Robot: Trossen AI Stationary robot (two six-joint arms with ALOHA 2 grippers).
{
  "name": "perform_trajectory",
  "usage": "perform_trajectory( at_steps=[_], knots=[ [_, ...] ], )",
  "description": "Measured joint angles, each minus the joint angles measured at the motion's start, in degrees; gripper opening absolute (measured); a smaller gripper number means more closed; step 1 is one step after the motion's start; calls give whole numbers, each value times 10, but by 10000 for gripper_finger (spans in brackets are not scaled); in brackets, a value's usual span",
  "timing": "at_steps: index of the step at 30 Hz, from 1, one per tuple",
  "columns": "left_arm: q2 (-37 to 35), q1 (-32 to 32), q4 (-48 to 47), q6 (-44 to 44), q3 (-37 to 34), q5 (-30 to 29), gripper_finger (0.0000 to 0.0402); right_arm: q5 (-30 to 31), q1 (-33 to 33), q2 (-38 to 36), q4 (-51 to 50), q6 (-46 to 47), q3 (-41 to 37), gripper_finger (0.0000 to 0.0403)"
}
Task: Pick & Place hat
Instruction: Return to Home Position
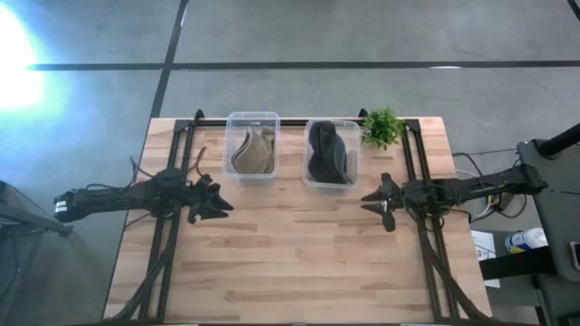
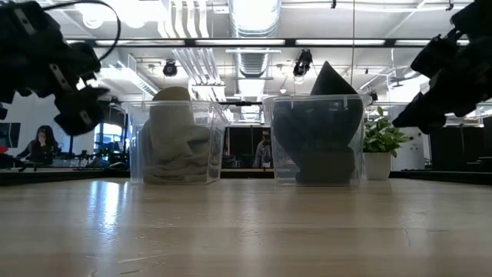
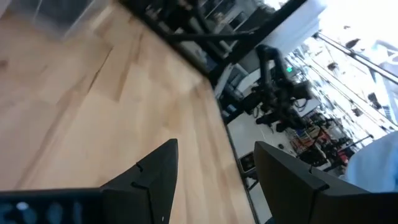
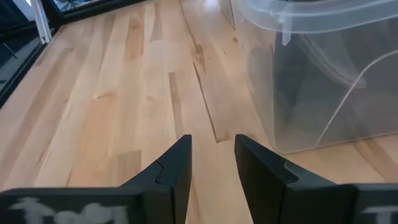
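Nearest: wooden table [image 1: 299, 263]. At mid-table, raised off the surface: left gripper [image 1: 224, 206] on the left side, jaws wide apart, empty; right gripper [image 1: 368, 199] on the right side, jaws narrowly apart, empty. Farther back, side by side: left transparent bin [image 1: 252, 115] holding the brown caps [image 1: 254, 152]; right bin [image 1: 332, 121] holding dark caps [image 1: 328, 154]. At the far edge, just beside the right bin: potted plant [image 1: 381, 128].
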Motion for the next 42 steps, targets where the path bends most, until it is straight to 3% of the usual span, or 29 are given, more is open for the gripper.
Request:
perform_trajectory(
  at_steps=[8,12,14,17,19,21,26,42],
  knots=[
    [-142,-4,-7,15,2,-18,204,0,0,2,2,0,6,109],
    [-148,-10,23,42,-2,-23,204,0,0,2,2,0,6,111],
    [-148,-22,14,106,-2,-15,204,0,0,2,2,0,6,114],
    [-148,-42,2,275,-3,-22,204,0,0,2,2,0,6,117],
    [-148,-53,-1,381,-3,-49,204,0,0,2,1,0,5,120],
    [-148,-60,-3,418,-3,-83,204,0,0,2,1,0,5,121],
    [-148,-65,-12,422,-3,-152,204,0,0,2,1,0,5,123],
    [-146,-65,-11,329,-3,-153,204,0,0,2,1,0,5,113]
  ],
)
